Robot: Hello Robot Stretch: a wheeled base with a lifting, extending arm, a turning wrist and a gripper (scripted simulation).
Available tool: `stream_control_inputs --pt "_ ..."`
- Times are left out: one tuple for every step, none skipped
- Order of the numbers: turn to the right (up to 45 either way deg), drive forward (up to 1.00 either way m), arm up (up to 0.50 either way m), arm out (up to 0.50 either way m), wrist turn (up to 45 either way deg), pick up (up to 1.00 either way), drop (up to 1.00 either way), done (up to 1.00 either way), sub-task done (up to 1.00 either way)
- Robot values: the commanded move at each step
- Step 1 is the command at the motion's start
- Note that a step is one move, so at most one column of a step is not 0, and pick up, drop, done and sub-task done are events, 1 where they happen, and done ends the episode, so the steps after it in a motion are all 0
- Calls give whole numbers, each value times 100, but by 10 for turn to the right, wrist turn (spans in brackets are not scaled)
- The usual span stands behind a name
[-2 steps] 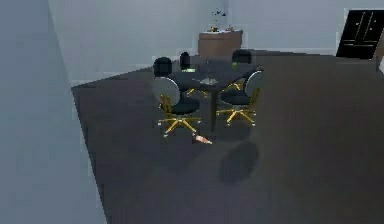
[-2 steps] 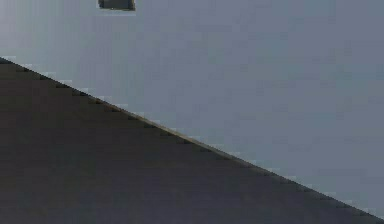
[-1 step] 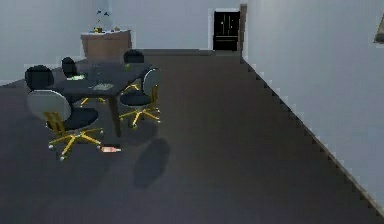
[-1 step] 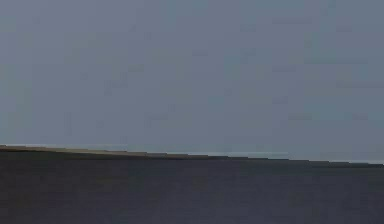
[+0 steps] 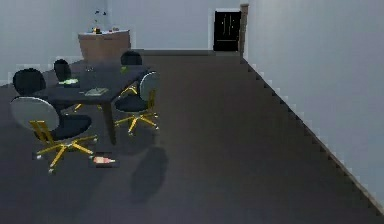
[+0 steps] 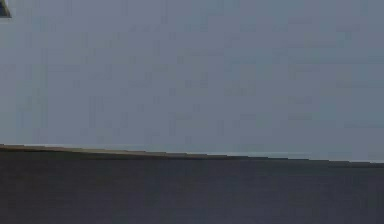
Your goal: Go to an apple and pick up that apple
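A dark table (image 5: 118,72) stands at the forward view's left, ringed by several office chairs (image 5: 55,125) with gold legs. A small greenish thing (image 5: 77,84) and a flat pale thing (image 5: 95,92) lie on the tabletop; neither can be made out as an apple. A small pinkish thing (image 5: 103,159) lies on the floor beside the nearest chair.
A wooden cabinet (image 5: 104,46) stands against the far wall behind the table. A black fridge stands at the far wall. A pale wall (image 5: 330,70) runs along the forward view's right. Dark floor (image 5: 220,140) stretches ahead. A plain wall (image 6: 190,80) meets dark floor (image 6: 190,190).
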Motion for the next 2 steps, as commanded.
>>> stream_control_inputs --pt "30 0 0 0 0 0 0 0 0" --pt "0 100 0 0 0 0 0 0 0"
